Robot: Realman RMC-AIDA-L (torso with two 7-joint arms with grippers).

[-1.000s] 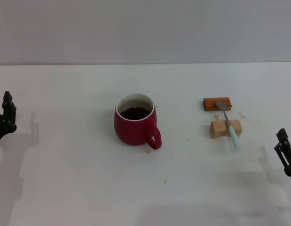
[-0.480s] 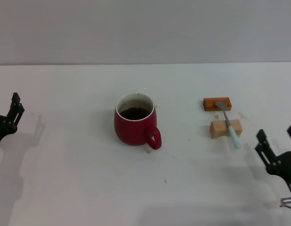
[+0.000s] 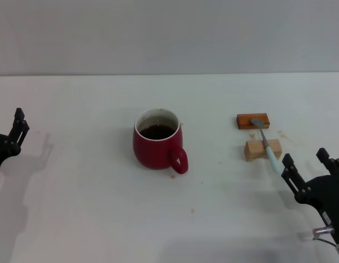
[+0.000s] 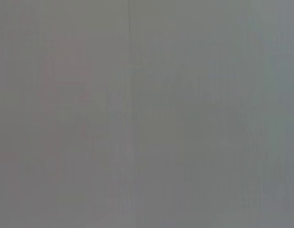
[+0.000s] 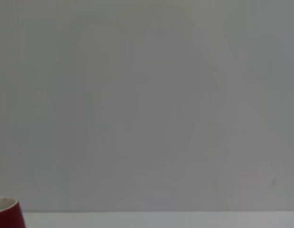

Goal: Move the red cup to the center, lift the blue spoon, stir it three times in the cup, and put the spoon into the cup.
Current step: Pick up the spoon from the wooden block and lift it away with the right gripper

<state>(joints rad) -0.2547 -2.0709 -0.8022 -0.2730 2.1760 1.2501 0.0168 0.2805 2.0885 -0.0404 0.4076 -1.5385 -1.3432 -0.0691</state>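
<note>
Since a second ago, my right gripper [image 3: 306, 164] has come in from the table's right edge toward the blue spoon [image 3: 266, 142]; its fingers stand spread and grasp nothing, just near the spoon's handle tip. I see the spoon bridging two blocks, bowl on the orange-brown block [image 3: 252, 121], handle across the tan wooden block [image 3: 263, 149]. At the table's [image 3: 92, 197] centre sits the red cup [image 3: 157, 139], dark liquid inside, handle facing me. My left gripper [image 3: 17, 129] waits at the far left, its fingers open.
</note>
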